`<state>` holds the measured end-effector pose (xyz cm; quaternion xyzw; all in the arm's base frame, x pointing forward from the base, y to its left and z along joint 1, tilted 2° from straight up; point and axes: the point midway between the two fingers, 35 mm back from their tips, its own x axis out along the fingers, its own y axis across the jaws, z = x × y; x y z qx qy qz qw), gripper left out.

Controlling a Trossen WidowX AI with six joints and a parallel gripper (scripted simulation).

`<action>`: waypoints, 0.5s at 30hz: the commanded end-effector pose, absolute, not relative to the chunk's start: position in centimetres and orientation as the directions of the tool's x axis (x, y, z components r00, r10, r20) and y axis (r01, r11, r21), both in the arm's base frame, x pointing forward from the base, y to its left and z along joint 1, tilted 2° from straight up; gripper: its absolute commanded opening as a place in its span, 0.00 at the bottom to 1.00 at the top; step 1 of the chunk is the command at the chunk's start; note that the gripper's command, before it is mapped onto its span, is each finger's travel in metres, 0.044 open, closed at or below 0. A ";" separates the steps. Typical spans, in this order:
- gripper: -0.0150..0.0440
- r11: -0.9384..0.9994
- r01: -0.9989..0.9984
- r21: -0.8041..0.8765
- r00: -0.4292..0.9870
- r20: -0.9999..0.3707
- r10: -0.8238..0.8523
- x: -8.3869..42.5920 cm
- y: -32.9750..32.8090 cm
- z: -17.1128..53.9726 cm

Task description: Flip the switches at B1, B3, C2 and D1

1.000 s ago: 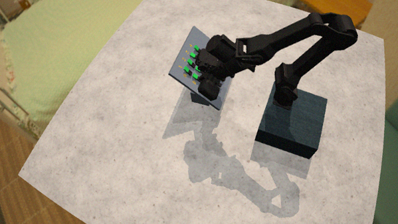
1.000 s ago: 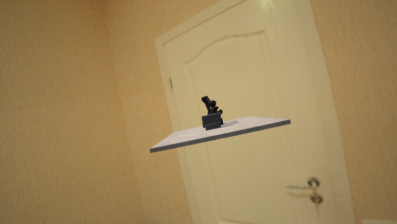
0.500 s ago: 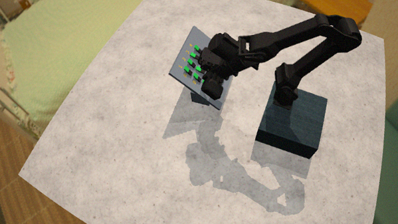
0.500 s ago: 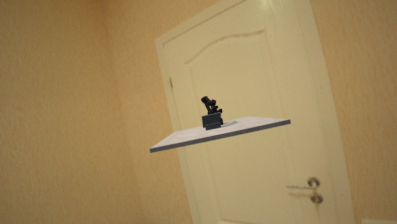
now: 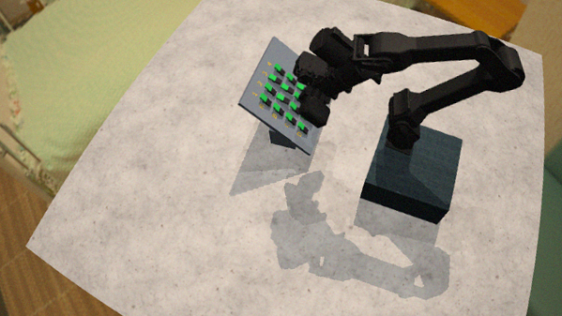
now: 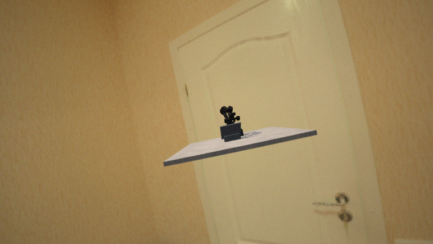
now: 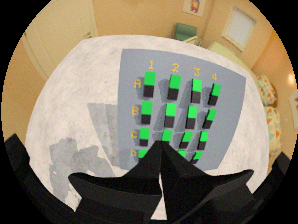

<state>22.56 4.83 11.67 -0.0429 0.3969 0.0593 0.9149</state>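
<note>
Fingers shut, nothing held – over the lower rows of the panel (image 5: 277,46) (image 6: 230,130) (image 7: 227,95)

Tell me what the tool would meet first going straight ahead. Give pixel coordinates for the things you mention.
Probably the switch panel (image 5: 277,47) (image 6: 230,129) (image 7: 230,100), around switch C2 (image 5: 293,105) (image 7: 167,135); depth is unclear, so I can't pin the exact spot.

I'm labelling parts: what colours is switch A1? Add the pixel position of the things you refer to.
Green and black (image 5: 264,99) (image 7: 149,84), clearest in the wrist view.
</note>
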 end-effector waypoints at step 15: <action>0.25 0.990 -0.138 -0.038 0.706 -0.704 0.071 25.3 -0.1 9.4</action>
